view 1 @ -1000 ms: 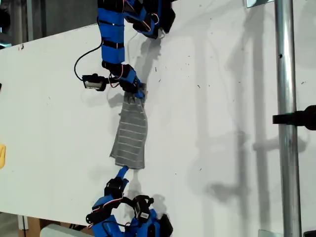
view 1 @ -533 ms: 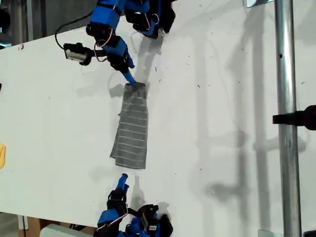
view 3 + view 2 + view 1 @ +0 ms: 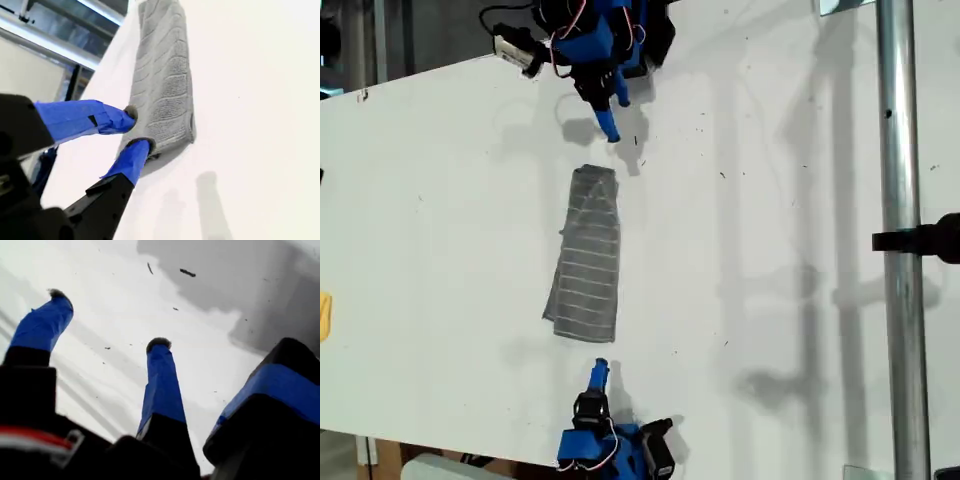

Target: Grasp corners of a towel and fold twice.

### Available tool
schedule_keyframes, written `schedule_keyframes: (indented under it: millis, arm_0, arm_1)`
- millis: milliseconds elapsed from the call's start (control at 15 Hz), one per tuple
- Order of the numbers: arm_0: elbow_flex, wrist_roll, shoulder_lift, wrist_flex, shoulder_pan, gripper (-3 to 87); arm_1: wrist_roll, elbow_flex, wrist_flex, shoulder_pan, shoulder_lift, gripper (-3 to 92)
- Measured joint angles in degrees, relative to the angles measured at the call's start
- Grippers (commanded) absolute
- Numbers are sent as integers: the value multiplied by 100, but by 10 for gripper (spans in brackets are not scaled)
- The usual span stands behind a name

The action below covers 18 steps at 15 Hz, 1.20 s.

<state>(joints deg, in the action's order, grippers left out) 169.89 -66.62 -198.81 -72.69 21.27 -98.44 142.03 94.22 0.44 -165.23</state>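
Note:
The towel (image 3: 585, 260) lies flat on the white table (image 3: 770, 200) as a long, narrow grey striped strip. It is wider at the end nearer the exterior view's bottom. My first gripper (image 3: 611, 132) hovers beyond its narrow end, near the exterior view's top, open and empty (image 3: 107, 320), with only bare table and dark specks under it. My second gripper (image 3: 600, 368) stands off the wide end near the exterior view's bottom. Its fingers are a narrow gap apart (image 3: 140, 129) with nothing between them, just short of the towel (image 3: 165, 85) and its near corner (image 3: 190, 135).
A vertical metal pole (image 3: 898, 250) with a black clamp (image 3: 925, 240) stands at the exterior view's right. A yellow object (image 3: 324, 316) pokes in at that view's left edge. The table's edges run close behind both arm bases.
My first gripper let go of the towel's narrow end and drew back toward the exterior view's top. My second gripper backed away from the wide end. The towel stays put.

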Motion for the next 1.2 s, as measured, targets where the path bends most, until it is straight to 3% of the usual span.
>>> schedule_keyframes:
  millis: [267,533,800,867,1000,1200]
  arm_0:
    - [642,-88,-9,97,-18,68]
    - [677,-185,-9,88,-141,61]
    - [677,-193,-9,88,-141,65]
    - [677,-193,-9,79,-141,65]
    - [677,-193,-9,70,-141,68]
    - [677,-176,-9,70,-141,68]
  arm_1:
    - [272,220,-606,659,439,368]
    - [1740,431,-2610,2224,2610,374]
    - [2092,-545,-4456,2593,5748,360]
    - [2092,-984,-4720,2505,6486,297]
    - [2136,-1854,-5221,2250,7497,-2]
    - [2391,-2197,-5282,2206,7488,-2]
